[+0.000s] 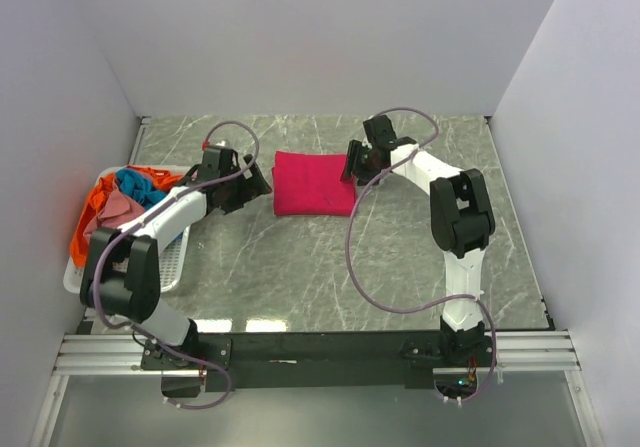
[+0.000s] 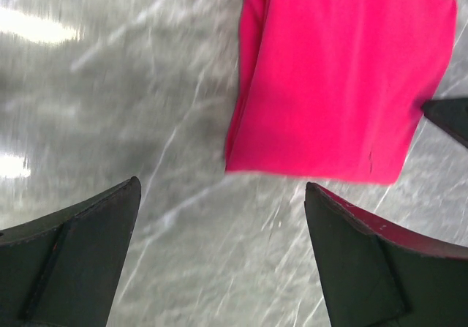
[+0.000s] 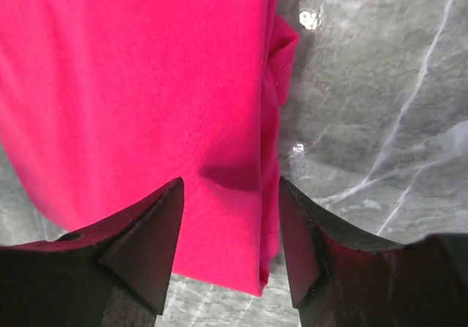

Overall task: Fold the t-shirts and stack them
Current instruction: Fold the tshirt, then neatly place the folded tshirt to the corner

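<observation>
A bright magenta-pink t-shirt (image 1: 313, 184) lies folded into a rectangle on the marble table. My left gripper (image 1: 255, 182) is open and empty just off its left edge. In the left wrist view the gripper (image 2: 223, 184) is over bare table, with the shirt (image 2: 336, 78) just ahead. My right gripper (image 1: 352, 162) is open at the shirt's right edge. In the right wrist view its jaws (image 3: 230, 181) straddle the folded edge of the shirt (image 3: 146, 85) from above without gripping it. Orange (image 1: 92, 212), teal-blue (image 1: 135, 182) and dusty pink (image 1: 118, 210) shirts lie crumpled in the basket.
The white slatted basket (image 1: 168, 262) stands at the table's left side against the wall. White walls close the table on the left, back and right. A fingertip of the right gripper (image 2: 447, 116) shows at the right edge of the left wrist view.
</observation>
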Robot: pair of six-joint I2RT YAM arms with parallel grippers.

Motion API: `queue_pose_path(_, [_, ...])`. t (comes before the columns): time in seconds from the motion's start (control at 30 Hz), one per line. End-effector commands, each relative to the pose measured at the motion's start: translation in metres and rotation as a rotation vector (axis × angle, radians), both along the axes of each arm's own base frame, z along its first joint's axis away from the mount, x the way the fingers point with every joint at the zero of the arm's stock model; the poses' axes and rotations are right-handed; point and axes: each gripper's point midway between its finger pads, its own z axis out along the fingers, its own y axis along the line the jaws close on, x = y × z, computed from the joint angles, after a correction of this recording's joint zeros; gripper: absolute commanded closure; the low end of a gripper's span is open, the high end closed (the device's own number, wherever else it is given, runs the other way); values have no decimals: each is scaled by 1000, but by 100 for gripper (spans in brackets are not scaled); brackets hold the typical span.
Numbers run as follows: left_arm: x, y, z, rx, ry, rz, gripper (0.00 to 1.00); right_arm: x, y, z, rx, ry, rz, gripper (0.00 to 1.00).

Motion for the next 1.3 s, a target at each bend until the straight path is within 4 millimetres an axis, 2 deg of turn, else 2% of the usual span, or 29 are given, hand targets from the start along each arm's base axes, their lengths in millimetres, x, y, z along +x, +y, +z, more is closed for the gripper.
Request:
queue_pose_path(0.0, [-7, 1, 23, -19, -66, 26, 1, -1, -4, -12, -65, 6, -13, 41])
queue_pose_path(0.13, [-19, 7, 29, -19, -75, 45, 0, -4, -5, -22, -132, 20, -22, 44])
queue_pose_path(0.27, [-27, 14, 30, -1, -77, 68, 1, -7, -5, -24, -163, 16, -24, 46])
queue_pose_path(0.33, [-31, 16, 31, 6, -74, 73, 0, -6, -3, -22, -171, 10, -13, 52])
queue_pose_path(0.37, [-33, 17, 31, 5, -71, 75, 1, -8, -1, -24, -179, 14, -6, 57])
queue_pose_path(0.4, [-33, 17, 31, 7, -73, 75, 0, -7, -1, -27, -185, 17, -5, 74])
queue_pose_path(0.47, [-36, 18, 33, 5, -75, 76, 1, -5, -1, -32, -195, 19, -5, 86])
queue_pose_path(0.53, [-39, 18, 37, -1, -83, 77, 1, -2, 1, -30, -202, 20, -11, 88])
queue_pose_path(0.57, [-38, 23, 37, 19, -87, 98, 0, -1, 2, -32, -206, 23, -7, 95])
queue_pose_path(0.6, [-38, 25, 38, 23, -89, 104, 1, 1, 0, -33, -220, 16, -15, 98])
queue_pose_path(0.67, [-38, 27, 41, 34, -93, 110, 1, 9, 0, -27, -225, -6, -20, 100])
queue_pose_path(0.9, [-37, 33, 43, 57, -97, 137, 1, 49, -42, 8, -405, -111, -58, 100])
queue_pose_path(0.93, [-37, 34, 42, 61, -93, 139, 1, 59, -55, 18, -431, -137, -88, 100])
queue_pose_path(1.13, [-28, 30, 43, 42, -90, 153, 1, 77, -114, 30, -564, -156, -146, 100])
queue_pose_path(1.17, [-26, 28, 44, 33, -90, 148, 1, 81, -132, 31, -597, -157, -177, 100])
queue_pose_path(1.23, [-20, 24, 47, 20, -94, 142, 1, 87, -148, 35, -618, -167, -186, 100])
queue_pose_path(1.27, [-18, 23, 48, 19, -94, 140, 1, 91, -168, 34, -623, -160, -214, 100])
